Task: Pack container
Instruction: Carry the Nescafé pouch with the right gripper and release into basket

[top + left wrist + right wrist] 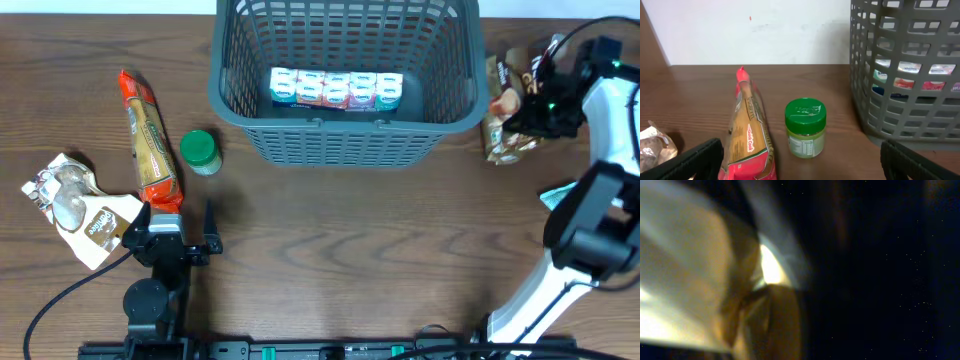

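The dark grey slotted container [345,140] stands at the back centre and holds a row of small white box-shaped packs; it also shows in the left wrist view [905,120]. My left gripper [185,245] is open and empty near the front left, its jaws [800,167] facing a green-lidded jar [805,128] and a long red packet [749,137]. My right gripper [530,110] is down on the brown snack packets [500,125] right of the container. The right wrist view is dark and blurred, filled by golden foil [715,280]; its fingers do not show.
The red packet [150,140], the green-lidded jar [200,152] and a white-and-brown crumpled packet [75,205] lie left of the container. A teal item [553,195] peeks out beside the right arm. A white wall stands behind the table.
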